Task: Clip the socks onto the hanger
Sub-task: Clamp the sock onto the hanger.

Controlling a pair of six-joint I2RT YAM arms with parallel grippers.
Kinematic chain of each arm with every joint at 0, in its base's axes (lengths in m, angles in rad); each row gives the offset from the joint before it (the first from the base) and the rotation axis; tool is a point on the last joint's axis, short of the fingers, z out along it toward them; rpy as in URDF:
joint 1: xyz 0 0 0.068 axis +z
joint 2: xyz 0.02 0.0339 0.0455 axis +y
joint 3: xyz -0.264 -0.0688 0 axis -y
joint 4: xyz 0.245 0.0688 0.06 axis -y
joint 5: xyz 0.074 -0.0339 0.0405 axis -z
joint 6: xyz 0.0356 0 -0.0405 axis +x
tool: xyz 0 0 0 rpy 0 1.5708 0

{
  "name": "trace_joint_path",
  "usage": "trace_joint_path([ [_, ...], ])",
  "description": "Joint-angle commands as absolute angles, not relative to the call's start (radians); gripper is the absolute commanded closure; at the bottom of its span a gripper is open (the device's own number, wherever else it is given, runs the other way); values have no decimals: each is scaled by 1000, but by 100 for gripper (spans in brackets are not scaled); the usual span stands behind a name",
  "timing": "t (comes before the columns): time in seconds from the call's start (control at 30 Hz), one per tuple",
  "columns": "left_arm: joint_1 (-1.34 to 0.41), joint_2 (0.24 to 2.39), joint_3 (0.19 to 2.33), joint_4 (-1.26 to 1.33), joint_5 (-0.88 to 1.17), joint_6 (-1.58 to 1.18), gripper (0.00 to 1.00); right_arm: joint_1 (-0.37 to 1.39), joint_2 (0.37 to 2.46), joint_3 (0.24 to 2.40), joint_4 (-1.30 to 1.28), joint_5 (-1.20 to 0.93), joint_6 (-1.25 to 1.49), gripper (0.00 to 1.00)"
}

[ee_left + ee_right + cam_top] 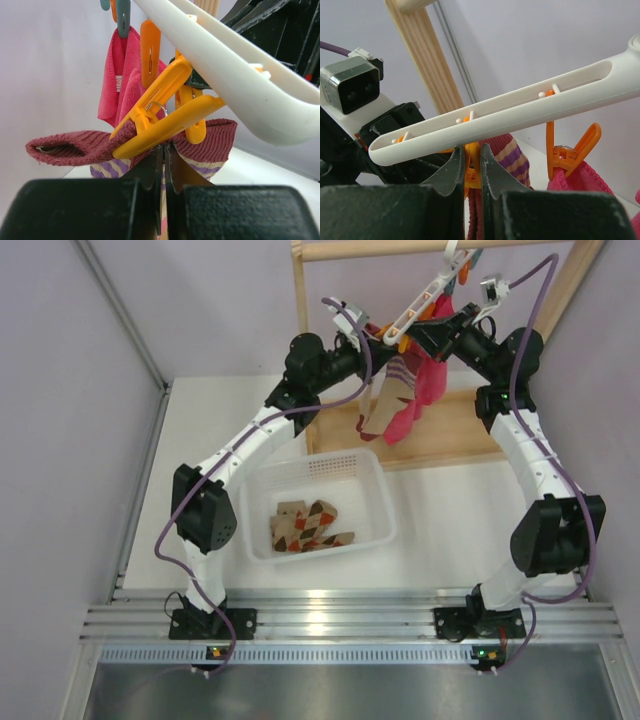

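Note:
The white hanger (432,292) hangs tilted from the wooden rack's top bar. A beige sock with purple stripes and a maroon cuff (75,147) hangs below it (384,405). My left gripper (167,149) is shut on this striped sock just under an orange clip (160,125), whose mouth lies over the cuff. My right gripper (472,150) is shut on that orange clip (473,172) right below the hanger bar (520,107). In the top view both grippers, left (385,338) and right (410,338), meet at the hanger's low end. Argyle socks (310,525) lie in the basket.
Pink socks (420,400) hang from neighbouring clips (565,155). The white basket (375,475) sits on the table between the arms. The wooden rack's base board (470,435) and left post (300,300) stand close behind. Purple walls close in on both sides.

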State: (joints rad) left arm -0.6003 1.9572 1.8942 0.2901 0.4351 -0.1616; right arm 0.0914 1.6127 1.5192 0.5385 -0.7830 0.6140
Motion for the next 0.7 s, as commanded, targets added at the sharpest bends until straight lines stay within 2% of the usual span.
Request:
trace_joint_path([
  [0.0,-592,1913,1885,413,477,-204,100,81,1601,1529,603,-767,584,100],
  [0.67,-578,1905,1910,434,488,-261,100,80,1600,1519,580,-802,512,100],
])
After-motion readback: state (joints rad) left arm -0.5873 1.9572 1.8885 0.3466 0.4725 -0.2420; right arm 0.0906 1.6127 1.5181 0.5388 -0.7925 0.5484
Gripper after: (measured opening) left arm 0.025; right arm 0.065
